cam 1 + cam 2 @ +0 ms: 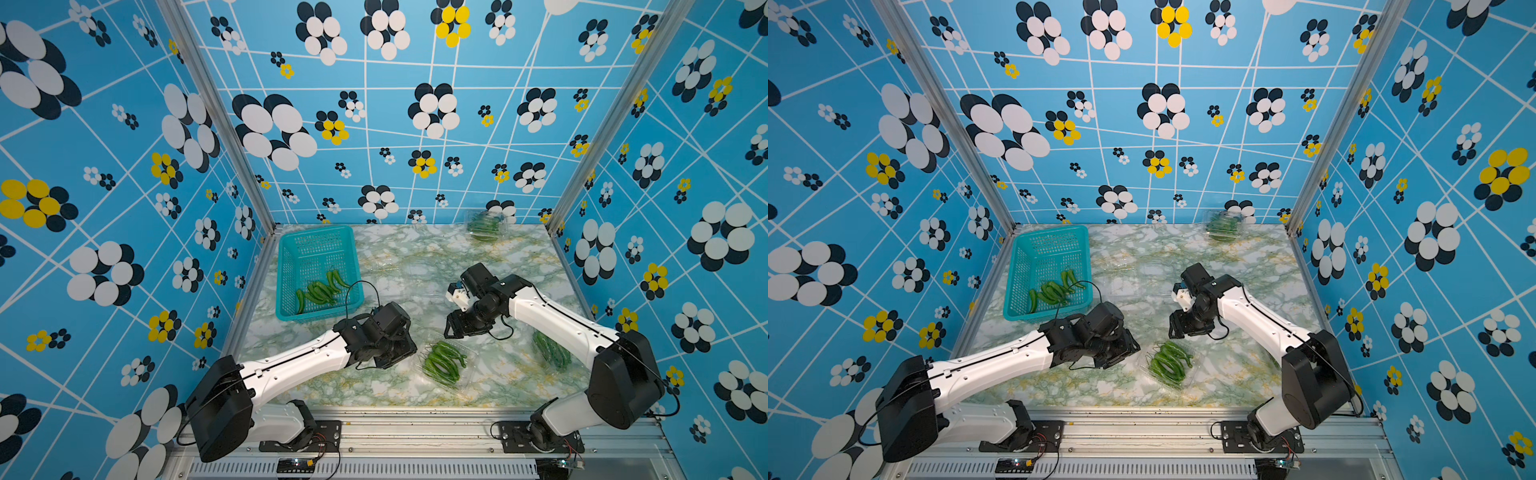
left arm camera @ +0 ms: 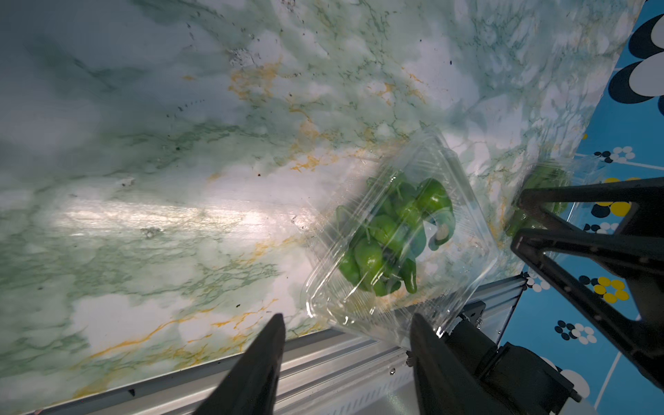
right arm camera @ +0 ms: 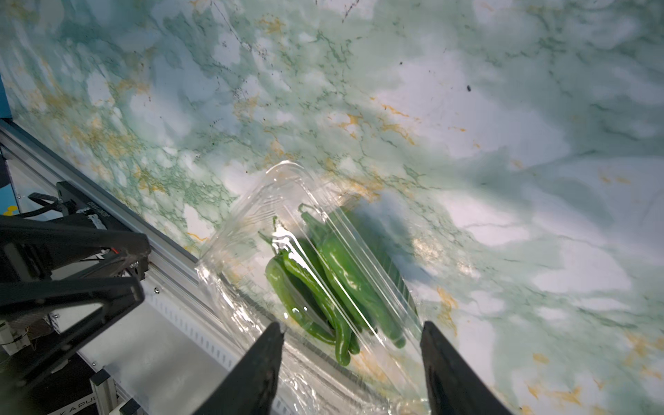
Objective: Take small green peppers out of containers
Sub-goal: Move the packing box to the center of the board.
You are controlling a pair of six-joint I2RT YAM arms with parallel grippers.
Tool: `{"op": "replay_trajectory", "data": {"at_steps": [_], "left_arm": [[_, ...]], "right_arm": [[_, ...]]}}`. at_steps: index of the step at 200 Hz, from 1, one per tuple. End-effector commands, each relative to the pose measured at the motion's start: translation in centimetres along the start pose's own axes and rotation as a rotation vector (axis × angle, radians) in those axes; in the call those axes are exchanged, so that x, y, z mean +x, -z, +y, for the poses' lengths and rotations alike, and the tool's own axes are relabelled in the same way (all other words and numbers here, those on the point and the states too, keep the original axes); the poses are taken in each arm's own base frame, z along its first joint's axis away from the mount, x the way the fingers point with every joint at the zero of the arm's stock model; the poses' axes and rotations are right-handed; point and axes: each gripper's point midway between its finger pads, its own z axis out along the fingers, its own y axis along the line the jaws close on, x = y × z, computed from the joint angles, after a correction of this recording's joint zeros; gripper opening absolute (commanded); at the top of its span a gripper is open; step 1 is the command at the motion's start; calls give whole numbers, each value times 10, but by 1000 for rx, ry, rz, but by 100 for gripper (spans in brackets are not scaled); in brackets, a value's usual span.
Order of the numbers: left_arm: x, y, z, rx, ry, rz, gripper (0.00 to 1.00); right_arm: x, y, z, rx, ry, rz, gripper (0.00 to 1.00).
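Blue walls (image 1: pixel 124 232) patterned with black, white and yellow flowers close in a green-veined marble desk (image 1: pixel 415 257). The top left view shows three clear boxes (image 1: pixel 1187 374) holding peppers (image 1: pixel 442 361): a front box (image 1: pixel 470 372) near the desk's edge, a back box (image 1: pixel 500 227) blurred against the wall, and a side box (image 1: pixel 555 359) half hidden under the right arm (image 1: pixel 548 311). A faint clear shape (image 1: pixel 380 266) by the teal basket (image 1: pixel 286 270) is hard to make out. The basket holds roughly six loose peppers, overlapping.

Seen from the left wrist, the left fingers (image 2: pixel 264 348) stand apart, empty, the front box just beyond their tips; the right fingers (image 2: pixel 575 244) are cut off at the frame edge.

Seen from the right wrist, the right fingers are spread, gripping nothing, the front box showing between them with at least four peppers; contact with the plastic I cannot tell. White lettering (image 3: pixel 77 400) on a black part is cut off and unreadable.
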Motion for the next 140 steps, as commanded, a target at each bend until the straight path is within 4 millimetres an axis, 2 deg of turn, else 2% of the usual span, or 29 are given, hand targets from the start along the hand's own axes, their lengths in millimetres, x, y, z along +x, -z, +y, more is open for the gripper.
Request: {"op": "replay_trajectory", "data": {"at_steps": [1, 38, 75, 103, 140], "left_arm": [[2, -9, -5, 15, 11, -42, 58], [18, -16, -2, 6, -5, -32, 59], [22, -8, 7, -28, -8, -70, 60], [28, -14, 17, -22, 7, -61, 60], [33, -23, 11, 2, -1, -41, 60]], "right_arm": [[7, 2, 6, -23, 29, -14, 63], [19, 0, 4, 0, 24, -17, 64], [23, -1, -5, 47, 2, -18, 64], [25, -7, -12, 74, -17, -8, 64], [25, -17, -11, 69, -26, 12, 64]]}}
